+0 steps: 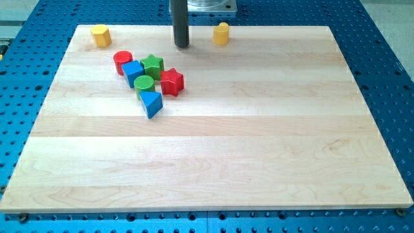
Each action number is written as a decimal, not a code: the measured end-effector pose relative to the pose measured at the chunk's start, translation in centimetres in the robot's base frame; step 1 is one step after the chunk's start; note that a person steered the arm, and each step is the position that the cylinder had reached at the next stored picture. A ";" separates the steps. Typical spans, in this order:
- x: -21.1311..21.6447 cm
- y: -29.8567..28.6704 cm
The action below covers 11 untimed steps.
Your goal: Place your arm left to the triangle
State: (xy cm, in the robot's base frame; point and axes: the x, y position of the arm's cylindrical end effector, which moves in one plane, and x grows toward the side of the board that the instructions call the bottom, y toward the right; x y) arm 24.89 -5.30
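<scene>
The blue triangle (151,103) lies on the wooden board (213,149), at the bottom of a tight cluster in the upper left. Above it sit a green cylinder (144,84), a blue cube (132,72), a red cylinder (122,61), a green star (152,65) and a red star (171,81). My tip (181,46) is at the view's top, above and to the right of the cluster, well clear of the triangle and touching no block.
A yellow block (100,35) stands at the board's top left corner. Another yellow block (221,33) stands at the top edge, right of my tip. Blue perforated table (388,65) surrounds the board.
</scene>
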 end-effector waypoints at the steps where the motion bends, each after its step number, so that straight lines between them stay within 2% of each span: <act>1: 0.6 -2.0; 2: 5.1 -1.0; 5: 1.7 -3.0; 7: 1.8 -4.3; 8: 3.5 -7.9; 9: 2.8 -12.5; 10: 7.4 -19.9; 11: 14.9 -17.6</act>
